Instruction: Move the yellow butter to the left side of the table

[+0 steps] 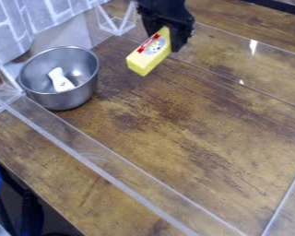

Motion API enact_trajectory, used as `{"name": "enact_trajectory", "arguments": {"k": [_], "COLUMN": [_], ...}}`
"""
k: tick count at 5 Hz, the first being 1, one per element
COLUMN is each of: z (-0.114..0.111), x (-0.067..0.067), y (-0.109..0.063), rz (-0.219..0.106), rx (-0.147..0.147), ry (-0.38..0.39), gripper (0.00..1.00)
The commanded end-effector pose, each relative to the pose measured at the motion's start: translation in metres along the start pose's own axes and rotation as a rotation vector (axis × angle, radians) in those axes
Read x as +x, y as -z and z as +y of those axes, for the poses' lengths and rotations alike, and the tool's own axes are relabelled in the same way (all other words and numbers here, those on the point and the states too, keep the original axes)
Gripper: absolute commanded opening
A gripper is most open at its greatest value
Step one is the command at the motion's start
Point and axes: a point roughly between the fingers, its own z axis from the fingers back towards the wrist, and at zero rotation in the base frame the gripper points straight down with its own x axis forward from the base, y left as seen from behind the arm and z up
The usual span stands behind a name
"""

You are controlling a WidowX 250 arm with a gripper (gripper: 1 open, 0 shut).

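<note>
Though tilted, yellow butter (149, 55) lengthwise toward bowl (60, 77)

You are looking at what seems to be a robot test bench, perhaps in a lab, though the wider room is out of your view. You can see clear plastic strips (111, 177) edging a worn, dark brown wood-grain tabletop (175, 120), white-patterned grey fabric (33, 23) at the upper left, and a black robot gripper (166, 20) reaching in at the top.
</note>
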Motion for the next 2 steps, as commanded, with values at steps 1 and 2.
{"name": "enact_trajectory", "arguments": {"k": [1,2], "z": [0.0024,0.0019], "x": [0.0228,0.0293], "y": [-0.0358,-0.0366], "rz": [-0.117,-0.135], "rx": [0.016,0.017], "ry": [0.012,0.022], "gripper": [0.00,0.00]}}
